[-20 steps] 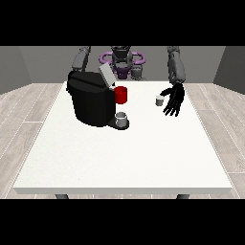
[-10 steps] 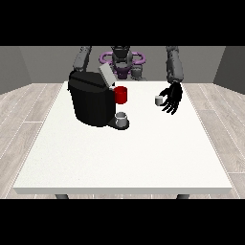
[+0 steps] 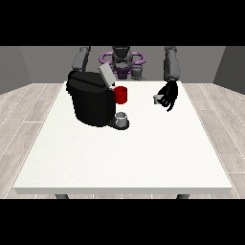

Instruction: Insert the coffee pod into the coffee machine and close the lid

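The coffee pod (image 3: 156,99), a small grey cup shape, sat on the white table (image 3: 143,153) well to the right of the coffee machine (image 3: 91,100) as I saw it from the front cam, toward the far edge of the table. The hand at the view's right (image 3: 168,97) was right against the pod's right side, fingers curled down and inward toward it; I couldn't tell whether they were actually closed around the pod or just beside it, so grip status unknown. That arm came down from the robot's shoulder above and behind the pod. The machine itself was a bulky black block w/ its lid (image 3: 106,74) tilted up and open at the top, grey underside showing. On the machine's right face I saw a red part (image 3: 121,94), and just below that, on the machine's base plate, a small grey cup (image 3: 122,117). The pod was roughly level w/ the red part, clearly apart from the machine. The robot's torso (image 3: 122,62) showed behind the machine w/ a purple ring around it. On the machine's far left side only the upper arm (image 3: 81,58) was visible; the hand on that side was hidden behind the machine, so no read on it.
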Available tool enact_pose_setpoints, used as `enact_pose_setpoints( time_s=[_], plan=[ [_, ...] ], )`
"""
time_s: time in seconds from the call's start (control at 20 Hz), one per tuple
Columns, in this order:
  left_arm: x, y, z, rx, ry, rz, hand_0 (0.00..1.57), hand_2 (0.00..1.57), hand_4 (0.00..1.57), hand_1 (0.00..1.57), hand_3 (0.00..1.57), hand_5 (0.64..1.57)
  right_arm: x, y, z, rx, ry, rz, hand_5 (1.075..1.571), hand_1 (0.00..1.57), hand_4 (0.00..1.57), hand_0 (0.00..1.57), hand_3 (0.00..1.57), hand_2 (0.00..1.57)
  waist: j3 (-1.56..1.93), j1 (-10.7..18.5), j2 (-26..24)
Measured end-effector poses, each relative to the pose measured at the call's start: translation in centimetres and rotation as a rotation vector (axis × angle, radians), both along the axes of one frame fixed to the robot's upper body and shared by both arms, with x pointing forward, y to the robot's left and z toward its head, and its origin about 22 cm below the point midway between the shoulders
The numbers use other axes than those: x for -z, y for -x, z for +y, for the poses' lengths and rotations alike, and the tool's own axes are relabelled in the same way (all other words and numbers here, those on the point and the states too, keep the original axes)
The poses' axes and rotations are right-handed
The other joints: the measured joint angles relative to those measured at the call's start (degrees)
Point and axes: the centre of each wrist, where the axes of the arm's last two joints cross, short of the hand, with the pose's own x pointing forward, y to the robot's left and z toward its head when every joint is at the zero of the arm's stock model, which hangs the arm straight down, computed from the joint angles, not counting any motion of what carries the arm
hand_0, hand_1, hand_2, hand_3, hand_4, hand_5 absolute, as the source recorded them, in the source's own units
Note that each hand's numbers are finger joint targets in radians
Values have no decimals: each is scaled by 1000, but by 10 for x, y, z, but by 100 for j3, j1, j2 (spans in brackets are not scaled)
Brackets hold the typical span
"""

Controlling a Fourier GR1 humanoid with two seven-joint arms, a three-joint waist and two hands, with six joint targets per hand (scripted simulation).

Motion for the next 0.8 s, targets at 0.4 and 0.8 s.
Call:
enact_pose_setpoints(
  time_s=[0.4, 0.8],
  plan=[
    [10, -1, -23, 104, 81, -8, 1373, 1383, 656, 1373, 1326, 1571, 15, 7, -7, 24, -14, 46, 1571, 0, 314, 0, 0, 0, -49, 96, -255],
    [-2, -14, -41, 133, 177, 13, 1404, 1377, 602, 1404, 1284, 1571, 34, 15, -12, 41, -23, 101, 1571, 0, 278, 0, 0, 0, -60, 228, -572]
  ],
)
